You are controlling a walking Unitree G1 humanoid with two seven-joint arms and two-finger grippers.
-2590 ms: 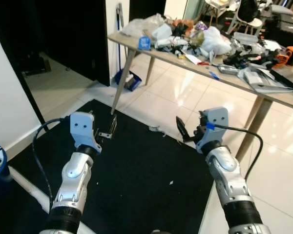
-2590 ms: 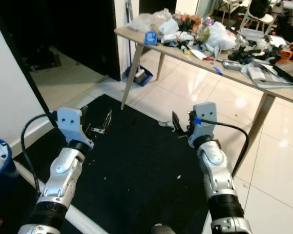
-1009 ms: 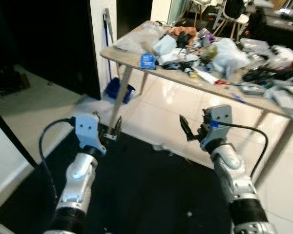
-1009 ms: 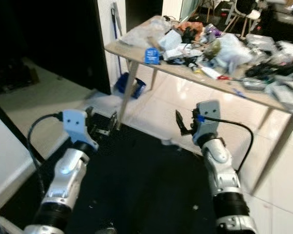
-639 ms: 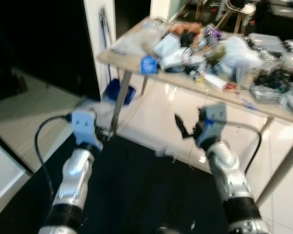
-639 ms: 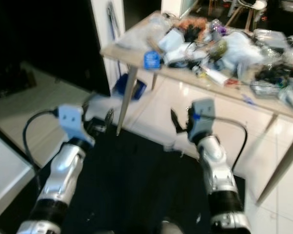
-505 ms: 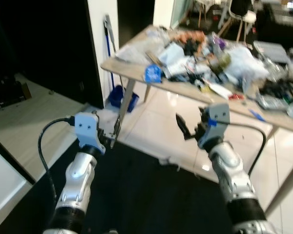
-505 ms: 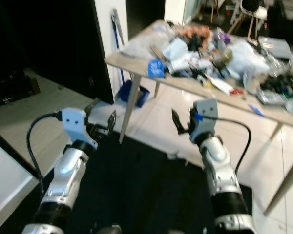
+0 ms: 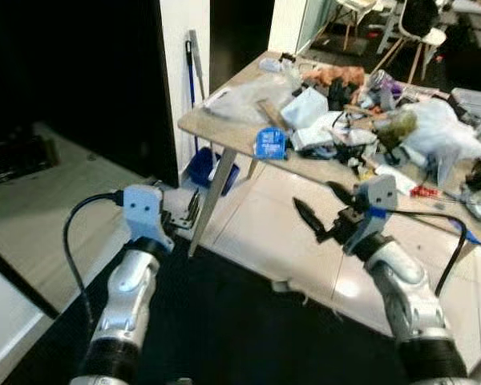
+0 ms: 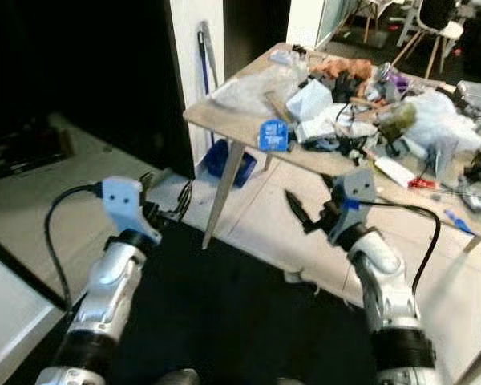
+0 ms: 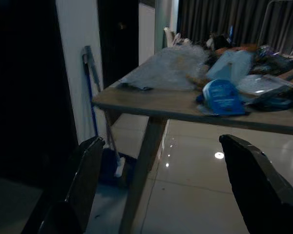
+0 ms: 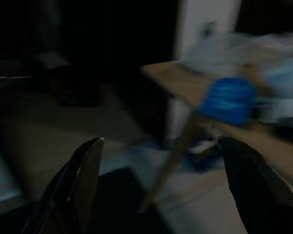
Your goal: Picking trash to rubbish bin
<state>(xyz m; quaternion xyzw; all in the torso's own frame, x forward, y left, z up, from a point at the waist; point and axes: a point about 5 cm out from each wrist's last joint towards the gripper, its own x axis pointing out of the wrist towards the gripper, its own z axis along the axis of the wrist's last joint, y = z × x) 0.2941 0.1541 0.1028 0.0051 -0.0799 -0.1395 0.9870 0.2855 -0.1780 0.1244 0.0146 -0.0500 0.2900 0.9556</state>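
While you face the cluttered worktop (image 9: 224, 132):
Left claw (image 9: 186, 215): spread, empty, 9 o'clock.
Right claw (image 9: 321, 213): spread, empty, 3 o'clock.
Blue packet (image 9: 268, 144): worktop edge, 12 o'clock.

blue packet (image 9: 270, 143) on pale wooden table (image 9: 216, 132) | black mat (image 9: 224, 321) lower centre | glossy cream floor tiles (image 9: 256, 233) | blue dustpan (image 9: 204, 168) | white plastic bags (image 9: 437, 132)

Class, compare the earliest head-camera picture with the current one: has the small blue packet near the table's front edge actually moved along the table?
No. The blue packet sits at the same spot near the table corner, beside the clear plastic bag. The whole view has shifted because the camera moved.
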